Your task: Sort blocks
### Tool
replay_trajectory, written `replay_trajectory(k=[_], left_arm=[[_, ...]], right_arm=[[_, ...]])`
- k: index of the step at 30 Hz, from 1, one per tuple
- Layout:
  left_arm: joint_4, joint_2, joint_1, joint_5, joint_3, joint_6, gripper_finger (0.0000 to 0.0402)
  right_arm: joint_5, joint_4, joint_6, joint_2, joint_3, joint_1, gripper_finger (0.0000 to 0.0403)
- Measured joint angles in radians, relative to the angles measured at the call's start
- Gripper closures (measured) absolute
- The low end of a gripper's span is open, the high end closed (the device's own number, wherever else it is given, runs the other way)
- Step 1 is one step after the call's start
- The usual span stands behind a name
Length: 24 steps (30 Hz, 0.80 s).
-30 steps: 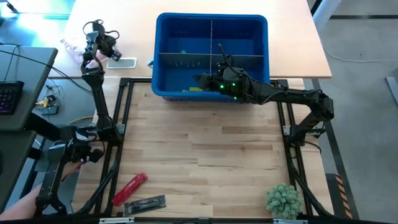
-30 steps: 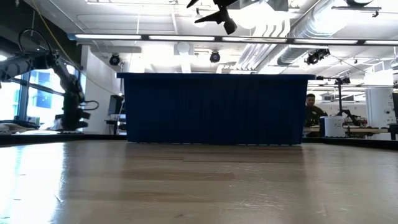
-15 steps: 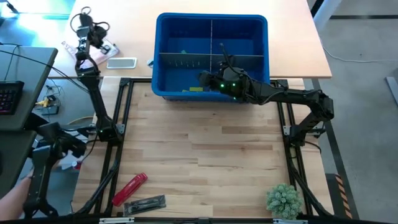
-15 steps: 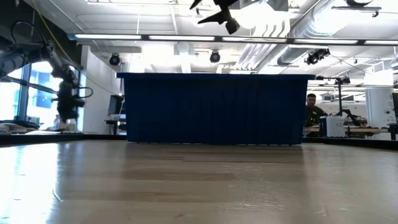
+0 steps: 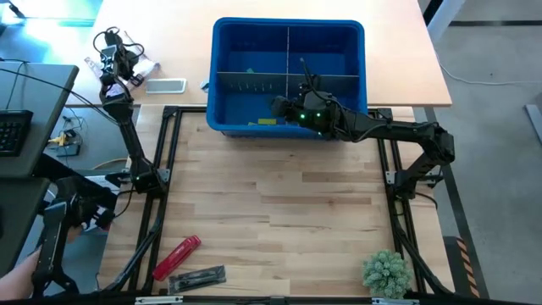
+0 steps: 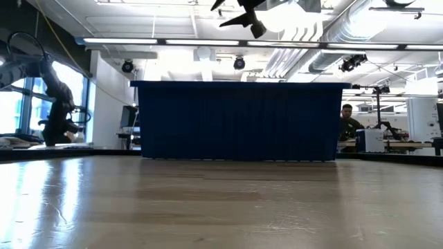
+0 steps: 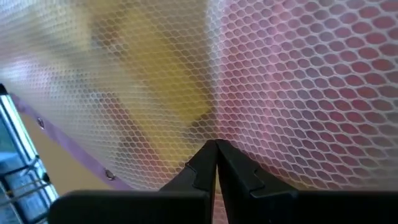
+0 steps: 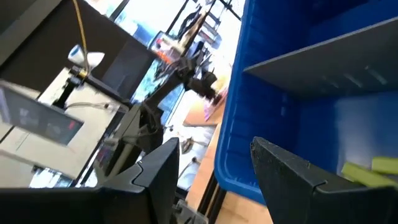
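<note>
- The left gripper (image 7: 216, 152) has its fingers closed tight against a mesh bag (image 7: 249, 74), just above the table; tugging may spill it.
- The right gripper (image 8: 214, 165) hangs half-open and empty over the blue bin (image 5: 233, 85); lime blocks (image 5: 267, 122) lie inside.

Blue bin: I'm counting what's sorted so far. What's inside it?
The blue bin holds lime yellow-green blocks in its near-left compartment and one farther back. The right gripper and arm cover part of the near compartments.
</note>
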Motion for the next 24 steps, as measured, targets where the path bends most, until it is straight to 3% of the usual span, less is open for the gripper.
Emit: replay_trajectory(k=[5,11,17,20,24], left_arm=[[-0.032,-0.010,-0.018,0.063,-0.001,0.000,0.0401],[-0.109,-0.039,-0.093,0.208,-0.005,-0.005,0.0401],[-0.148,-0.129,-0.110,0.443,-0.007,0.008,0.0401],[-0.095,-0.155,-0.107,0.417,-0.005,0.010,0.0401],[-0.019,-0.148,-0.065,0.294,-0.005,0.024,0.0401]], right_arm=[[-0.031,0.000,0.000,0.000,0.000,0.000,0.0217],[-0.031,0.000,0.000,0.000,0.000,0.000,0.0217],[-0.033,0.006,0.000,0.000,0.000,0.000,0.0217],[-0.028,0.001,-0.005,0.000,0.000,0.000,0.0217],[-0.016,-0.006,-0.006,0.000,0.000,0.000,0.0217]])
